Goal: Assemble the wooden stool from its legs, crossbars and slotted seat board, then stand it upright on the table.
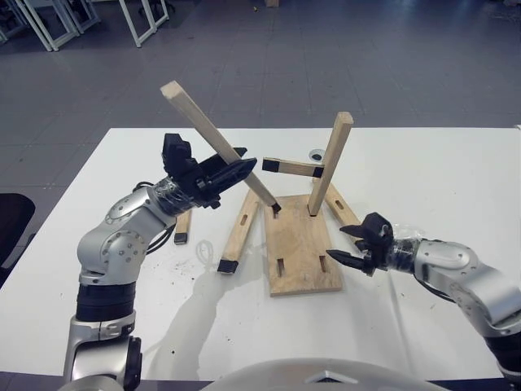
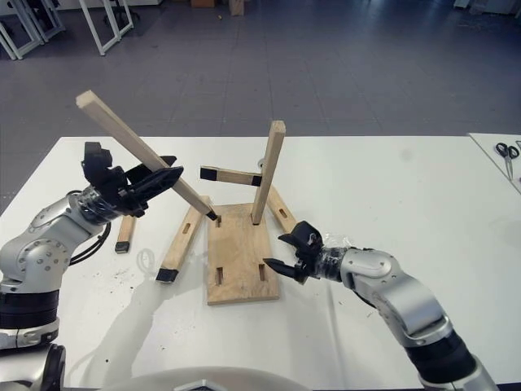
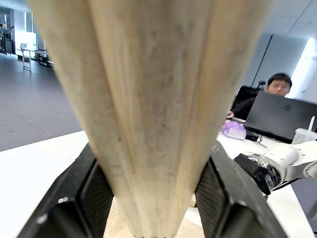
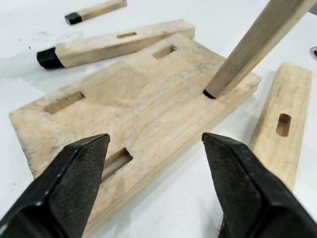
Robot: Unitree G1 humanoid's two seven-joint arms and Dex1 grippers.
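The left gripper (image 1: 238, 172) clamps the tilted leg (image 1: 195, 114) in its fingers. The right gripper (image 1: 338, 243), fingers open, leaves the seat board (image 1: 297, 244) unheld, so it could slide, jamming the tip.

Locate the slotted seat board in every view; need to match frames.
Left eye view: slotted seat board flat on the table, centre.
Right eye view: same board, slightly left of centre.
Left wrist view: cannot tell; the leg in the left claw blocks it.
Right wrist view: board just beyond the open right claw.
Shared landmark: the standing leg in its far right slot.
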